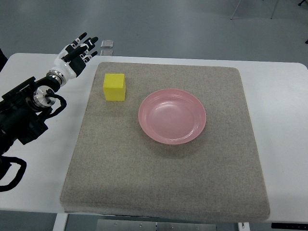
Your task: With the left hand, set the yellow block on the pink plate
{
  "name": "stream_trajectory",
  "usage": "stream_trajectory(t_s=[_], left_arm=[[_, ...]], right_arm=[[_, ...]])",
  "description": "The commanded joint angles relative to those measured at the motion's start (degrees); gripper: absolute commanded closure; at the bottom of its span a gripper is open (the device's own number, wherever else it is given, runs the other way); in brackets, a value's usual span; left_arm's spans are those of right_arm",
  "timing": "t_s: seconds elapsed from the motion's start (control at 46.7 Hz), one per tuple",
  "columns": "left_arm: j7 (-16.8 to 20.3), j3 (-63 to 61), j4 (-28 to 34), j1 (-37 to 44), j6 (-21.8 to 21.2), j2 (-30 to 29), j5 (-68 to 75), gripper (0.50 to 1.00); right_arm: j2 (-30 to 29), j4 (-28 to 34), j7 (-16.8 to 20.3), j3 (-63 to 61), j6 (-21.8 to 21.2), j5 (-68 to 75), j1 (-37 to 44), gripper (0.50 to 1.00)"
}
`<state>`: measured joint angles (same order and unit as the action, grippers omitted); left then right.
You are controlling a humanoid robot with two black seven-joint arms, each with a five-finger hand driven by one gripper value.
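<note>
L hand open, empty, left of yellow block; pink plate bare; no writing legible.

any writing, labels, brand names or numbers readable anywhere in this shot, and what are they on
None can be read.
yellow block: plain faces, no print.
pink plate: plain, no mark.
grey mat: no label.
left hand: black and white parts, no lettering legible.
small metallic object at the table's far edge: too small and blurred to tell whether it bears any text.
</note>
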<state>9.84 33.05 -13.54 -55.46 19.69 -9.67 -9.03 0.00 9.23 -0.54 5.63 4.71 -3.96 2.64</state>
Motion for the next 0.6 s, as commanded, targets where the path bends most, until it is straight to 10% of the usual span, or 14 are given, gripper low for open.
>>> stream_trajectory(t_s=[0.0,0.579], left_arm=[[0.0,-0.1,0.0,0.0,0.0,0.0,0.0,0.508],[0.9,-0.7,0.0,0.0,0.0,0.0,0.7,0.508]], right_arm=[[0.0,0.0,0.0,0.0,-0.1,0.0,0.0,0.576],[0.0,0.0,0.0,0.0,-0.1,0.0,0.0,0.576]])
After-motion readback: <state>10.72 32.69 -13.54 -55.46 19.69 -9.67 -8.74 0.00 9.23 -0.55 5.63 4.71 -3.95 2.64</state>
